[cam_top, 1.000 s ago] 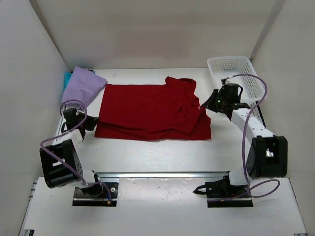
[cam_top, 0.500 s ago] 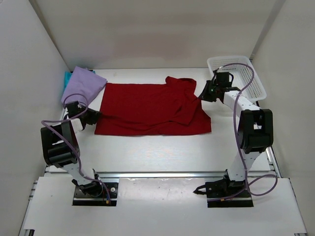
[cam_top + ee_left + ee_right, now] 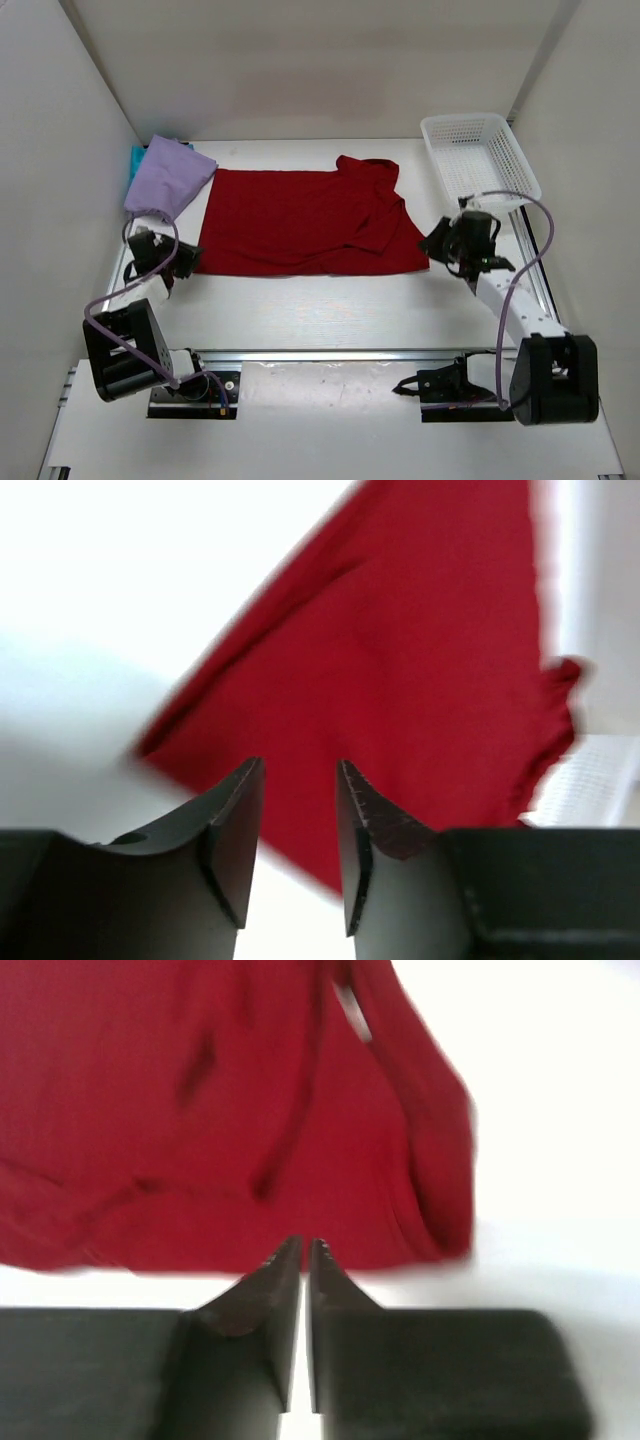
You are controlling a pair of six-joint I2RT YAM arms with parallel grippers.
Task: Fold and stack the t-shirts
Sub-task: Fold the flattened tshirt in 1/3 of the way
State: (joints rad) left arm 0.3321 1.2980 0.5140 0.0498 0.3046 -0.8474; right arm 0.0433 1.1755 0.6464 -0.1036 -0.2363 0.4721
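The deep red t-shirt (image 3: 300, 220) lies spread across the middle of the table, with its right part rumpled and folded over. The lavender t-shirt (image 3: 170, 177) lies folded at the back left on top of the teal one (image 3: 134, 160), of which only an edge shows. My left gripper (image 3: 187, 258) is at the red shirt's near left corner. In the left wrist view the gripper (image 3: 300, 770) is open and empty, with red cloth (image 3: 420, 660) just ahead. My right gripper (image 3: 431, 244) is by the near right corner. In the right wrist view it (image 3: 305, 1245) is shut on nothing, just short of the hem (image 3: 200, 1110).
A white mesh basket (image 3: 482, 152) stands at the back right, behind the right arm. White walls close in the table on the left, back and right. A metal rail (image 3: 330, 355) runs along the near edge in front of the arm bases.
My left gripper has opened and let go of the red shirt's left edge. The right arm swung back toward the basket, then came forward to the shirt's near right corner, staying shut.
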